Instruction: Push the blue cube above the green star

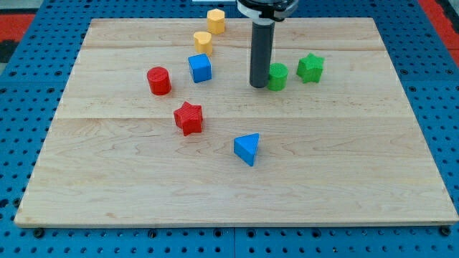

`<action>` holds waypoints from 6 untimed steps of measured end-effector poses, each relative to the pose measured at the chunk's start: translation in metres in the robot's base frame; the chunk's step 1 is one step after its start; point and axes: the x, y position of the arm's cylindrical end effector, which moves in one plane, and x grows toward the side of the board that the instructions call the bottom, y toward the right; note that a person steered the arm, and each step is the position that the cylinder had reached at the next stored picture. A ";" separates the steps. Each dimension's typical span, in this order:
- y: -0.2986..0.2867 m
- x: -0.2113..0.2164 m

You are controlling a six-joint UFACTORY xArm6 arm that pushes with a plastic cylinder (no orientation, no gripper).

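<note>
The blue cube [200, 68] sits on the wooden board left of centre, toward the view's top. The green star [310, 67] lies to the view's right at about the same height. My tip [258, 86] rests on the board between them, touching or nearly touching the left side of a green cylinder [277, 76] that stands just left of the star. The cube is about 80 px to the left of my tip.
A yellow block [203, 41] sits just above the blue cube and a yellow hexagonal block [216, 21] near the board's top edge. A red cylinder [158, 80], a red star [188, 117] and a blue triangular block [247, 148] lie lower down.
</note>
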 end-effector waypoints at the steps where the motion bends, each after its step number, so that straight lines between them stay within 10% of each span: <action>1: -0.020 0.029; 6: -0.250 0.058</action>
